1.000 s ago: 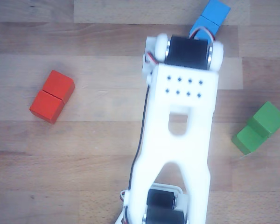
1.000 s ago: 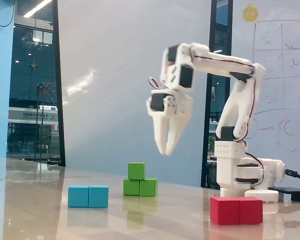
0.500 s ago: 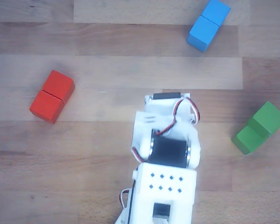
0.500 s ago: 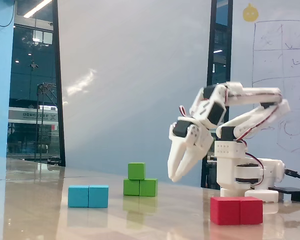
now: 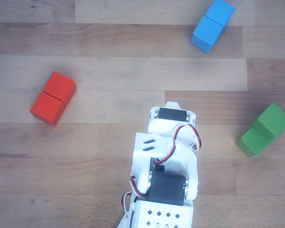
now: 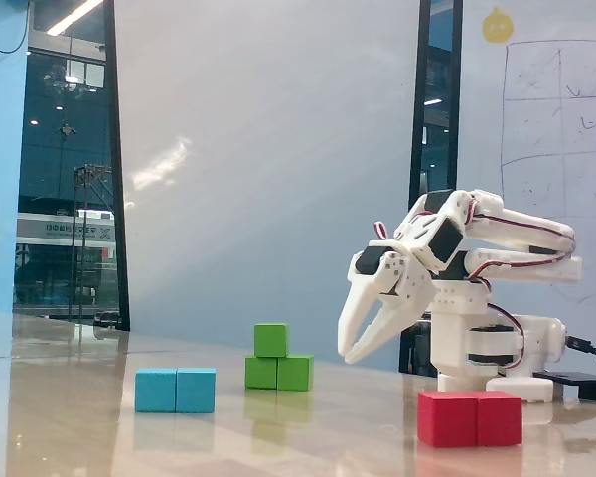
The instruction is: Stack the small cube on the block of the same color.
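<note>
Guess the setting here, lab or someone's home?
Probably an office or lab meeting room, not a home. The fixed view shows a whiteboard with marker sketches, tall glass partitions with ceiling strip lights behind them, and a long wooden table holding the arm.

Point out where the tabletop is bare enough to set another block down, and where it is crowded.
In the other view, bare wood spans between the red block and the blue block, plus the lower left corner. The folded arm fills the lower middle, its gripper empty. The right edge is taken by the small cube on the green block.
</note>
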You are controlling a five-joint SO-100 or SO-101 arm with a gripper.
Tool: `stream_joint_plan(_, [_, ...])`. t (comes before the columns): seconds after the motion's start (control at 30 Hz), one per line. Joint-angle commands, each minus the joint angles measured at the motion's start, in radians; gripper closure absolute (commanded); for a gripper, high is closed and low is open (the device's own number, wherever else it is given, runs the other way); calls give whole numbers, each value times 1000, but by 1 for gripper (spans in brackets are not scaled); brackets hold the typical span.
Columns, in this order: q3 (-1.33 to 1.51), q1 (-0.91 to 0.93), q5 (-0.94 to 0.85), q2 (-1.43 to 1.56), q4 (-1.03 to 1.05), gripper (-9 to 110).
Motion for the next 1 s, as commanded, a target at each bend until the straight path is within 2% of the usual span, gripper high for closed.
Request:
stream_joint_plan(0.0, [5, -29, 14, 147, 127, 101])
stream_joint_plan(0.13, [12, -40, 8, 256, 236, 101])
stream_joint_plan(0.97, [11, -55, 6, 245, 233, 101])
